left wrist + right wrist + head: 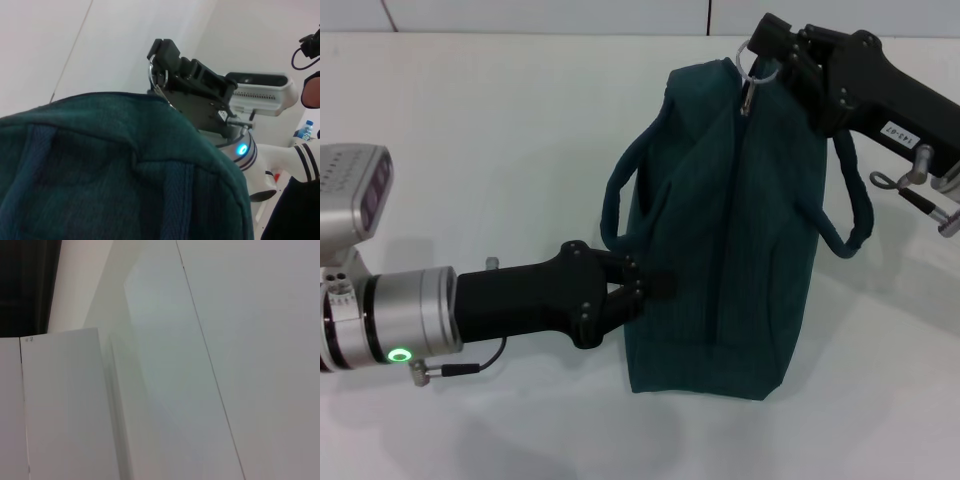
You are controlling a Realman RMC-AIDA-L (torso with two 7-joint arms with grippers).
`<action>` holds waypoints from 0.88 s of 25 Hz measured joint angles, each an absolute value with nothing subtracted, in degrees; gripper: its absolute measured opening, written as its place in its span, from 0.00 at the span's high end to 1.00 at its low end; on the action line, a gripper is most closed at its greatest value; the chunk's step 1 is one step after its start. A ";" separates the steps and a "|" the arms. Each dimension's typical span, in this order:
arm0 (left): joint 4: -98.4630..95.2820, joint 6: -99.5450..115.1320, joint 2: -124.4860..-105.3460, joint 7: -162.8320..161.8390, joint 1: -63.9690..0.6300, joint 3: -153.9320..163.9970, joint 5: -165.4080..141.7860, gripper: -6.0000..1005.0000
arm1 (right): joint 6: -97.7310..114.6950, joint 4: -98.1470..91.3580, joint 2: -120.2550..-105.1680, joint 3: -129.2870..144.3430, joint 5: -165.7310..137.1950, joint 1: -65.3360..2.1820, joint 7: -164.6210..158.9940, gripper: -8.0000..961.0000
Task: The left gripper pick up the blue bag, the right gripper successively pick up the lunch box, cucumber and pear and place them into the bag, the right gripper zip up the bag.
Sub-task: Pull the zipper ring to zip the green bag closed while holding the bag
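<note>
The blue bag (725, 230) stands upright mid-worktop (470, 150), zipped along its top, handles drooping to either side. On its left flank the left end effector (645, 287) has its fingers pinched shut on the fabric. Up at the far top corner, the right end effector (770, 55) is clamped on the silver ring pull (757, 72); from the left wrist view, that claw (165, 65) looms over the bag (100, 165).

The blue bag (720, 240) is shut, probably hiding its contents.
</note>
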State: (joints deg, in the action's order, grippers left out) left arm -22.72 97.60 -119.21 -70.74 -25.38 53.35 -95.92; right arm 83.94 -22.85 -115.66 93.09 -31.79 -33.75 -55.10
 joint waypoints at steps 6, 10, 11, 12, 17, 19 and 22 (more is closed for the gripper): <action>-23.11 99.46 -119.05 -70.70 -25.34 53.40 -97.86 0.93 | 83.01 -22.43 -115.65 92.46 -30.99 -33.66 -55.42 0.97; -23.35 101.89 -118.69 -70.50 -25.29 53.42 -99.06 0.93 | 80.75 -22.28 -115.58 92.46 -30.58 -33.65 -56.56 0.97; -23.37 102.94 -118.51 -70.40 -25.29 53.42 -99.63 0.93 | 80.04 -22.27 -115.57 92.46 -30.55 -33.65 -56.68 0.97; -23.37 102.94 -118.51 -70.40 -25.29 53.42 -99.63 0.93 | 79.43 -22.27 -115.57 92.46 -30.54 -33.66 -56.74 0.97; -23.39 104.19 -118.08 -70.51 -25.15 53.44 -100.53 0.93 | 75.52 -22.27 -115.64 92.46 -30.54 -33.66 -58.12 0.97; -23.39 104.33 -117.86 -70.51 -24.98 53.44 -100.89 0.93 | 74.61 -22.27 -115.69 92.46 -30.54 -33.66 -58.26 0.97; -23.38 104.50 -117.80 -70.50 -24.97 53.44 -101.33 0.93 | 74.03 -22.27 -115.73 92.46 -30.53 -33.66 -58.52 0.97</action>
